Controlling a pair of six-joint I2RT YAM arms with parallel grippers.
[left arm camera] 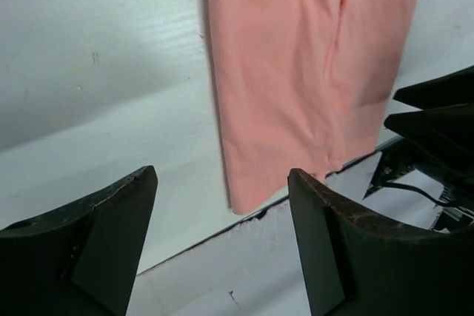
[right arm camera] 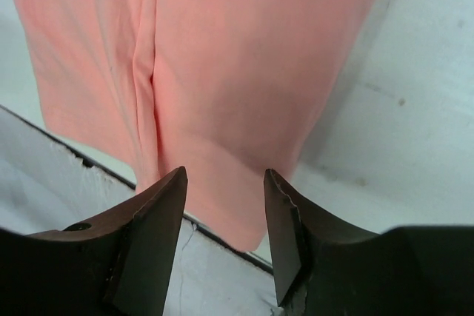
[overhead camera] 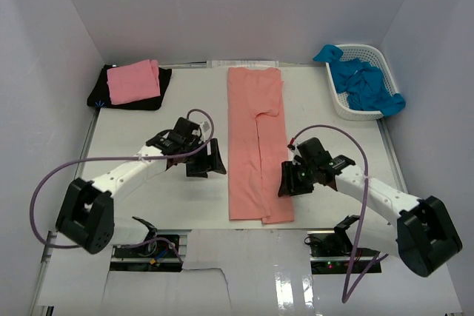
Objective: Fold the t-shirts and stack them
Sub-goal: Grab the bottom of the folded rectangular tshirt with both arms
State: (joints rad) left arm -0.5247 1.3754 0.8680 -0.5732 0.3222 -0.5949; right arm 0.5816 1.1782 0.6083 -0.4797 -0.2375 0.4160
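On the top view, the salmon-coral t-shirt (overhead camera: pixel 255 146) lay as a long folded strip between my left pincer (overhead camera: pixel 206 159) and right pincer (overhead camera: pixel 291 180), both released and empty. The left wrist view put its near corner ahead of the spread jaws, towards their right. The right wrist view had the hem straight ahead of the open jaws. I feared pinching only the top layer, which would peel the fold open.
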